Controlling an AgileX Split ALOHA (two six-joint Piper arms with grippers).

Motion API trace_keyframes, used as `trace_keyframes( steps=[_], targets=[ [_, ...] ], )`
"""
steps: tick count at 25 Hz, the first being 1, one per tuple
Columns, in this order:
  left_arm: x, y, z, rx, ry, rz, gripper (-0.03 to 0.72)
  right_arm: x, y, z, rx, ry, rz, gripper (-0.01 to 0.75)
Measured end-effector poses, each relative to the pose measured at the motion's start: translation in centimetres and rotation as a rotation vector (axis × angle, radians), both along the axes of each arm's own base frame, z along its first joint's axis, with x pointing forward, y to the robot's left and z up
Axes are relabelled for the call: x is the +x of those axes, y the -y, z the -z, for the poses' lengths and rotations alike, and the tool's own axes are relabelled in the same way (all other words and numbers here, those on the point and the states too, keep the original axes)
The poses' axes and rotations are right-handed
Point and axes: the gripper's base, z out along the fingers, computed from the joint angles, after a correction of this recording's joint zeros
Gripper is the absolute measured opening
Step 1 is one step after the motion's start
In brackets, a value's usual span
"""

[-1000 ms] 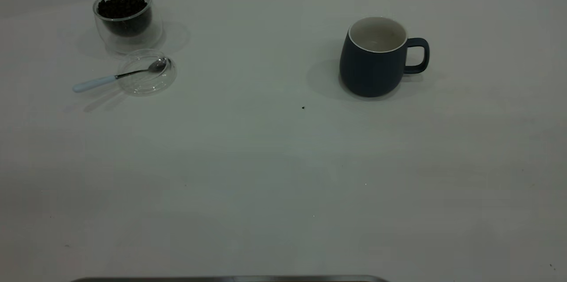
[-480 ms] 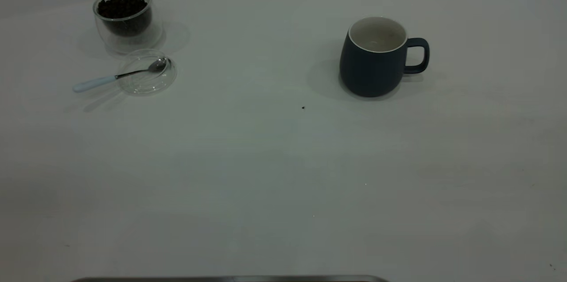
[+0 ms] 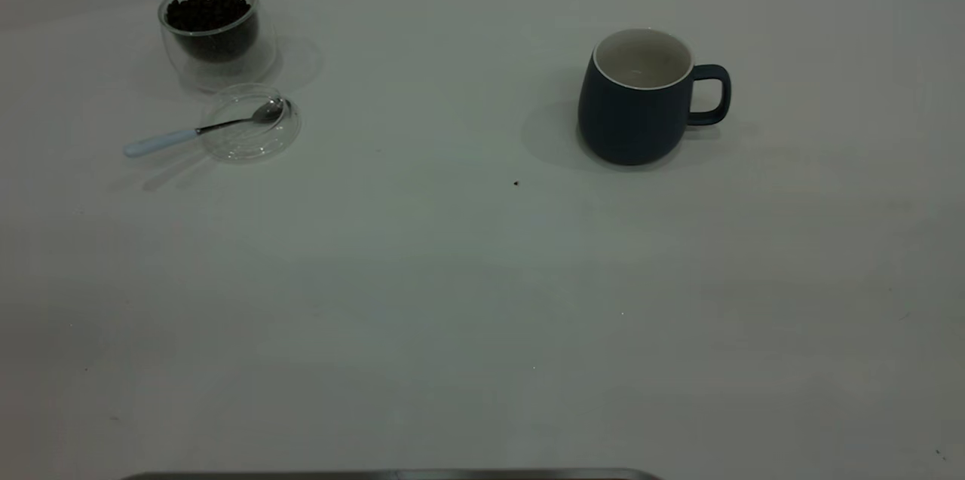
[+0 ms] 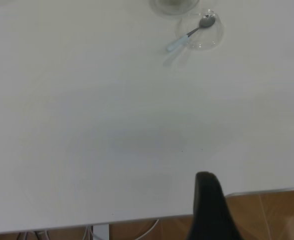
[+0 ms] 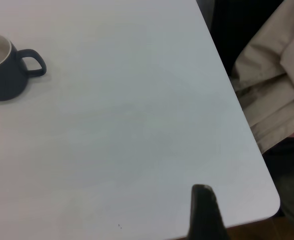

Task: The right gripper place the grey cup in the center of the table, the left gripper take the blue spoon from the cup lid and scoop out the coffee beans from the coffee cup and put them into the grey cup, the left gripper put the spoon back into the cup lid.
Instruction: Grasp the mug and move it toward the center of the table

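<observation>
Nothing has moved: grey cup (image 3: pixel 637 99) stays right of centre; whether either end effector is open or closed cannot be told.

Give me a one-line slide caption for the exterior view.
Grey cup right of center; coffee cup of coffee beans and blue spoon on cup lid at left.

1. You see a plain white desk (image 3: pixel 467 299) with tiny dark specks.
2. Your grey cup (image 3: pixel 637 99) is dark blue-grey outside, white inside.
3. The blue spoon (image 3: pixel 197 130) has a pale-blue handle and silver bowl.
4. The coffee beans (image 3: pixel 207 11) look brown-black.
</observation>
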Motion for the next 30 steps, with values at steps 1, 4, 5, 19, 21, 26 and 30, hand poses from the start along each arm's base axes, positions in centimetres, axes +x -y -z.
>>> trace_keyframes(
  steps=[1, 4, 5, 19, 21, 26, 30],
  targets=[
    [0.0, 0.0, 0.0, 0.000, 0.000, 0.000, 0.537, 0.0, 0.0, 0.0, 0.000, 0.000, 0.000, 0.458],
    [0.0, 0.0, 0.0, 0.000, 0.000, 0.000, 0.537, 0.0, 0.0, 0.0, -0.001, 0.000, 0.001, 0.458],
    [0.0, 0.0, 0.0, 0.000, 0.000, 0.000, 0.537, 0.0, 0.0, 0.0, -0.002, 0.000, 0.001, 0.458],
    [0.0, 0.0, 0.0, 0.000, 0.000, 0.000, 0.537, 0.4, 0.2, -0.6, -0.015, 0.074, -0.037, 0.458],
    [0.0, 0.0, 0.0, 0.000, 0.000, 0.000, 0.537, 0.6, 0.1, -1.0, -0.011, 0.125, -0.040, 0.458],
    [0.0, 0.0, 0.0, 0.000, 0.000, 0.000, 0.537, 1.1, -0.1, -1.9, 0.066, 0.252, -0.027, 0.458],
    [0.0, 0.0, 0.0, 0.000, 0.000, 0.000, 0.537, 1.4, -0.4, -3.0, 0.109, 0.377, -0.041, 0.458]
  ],
)
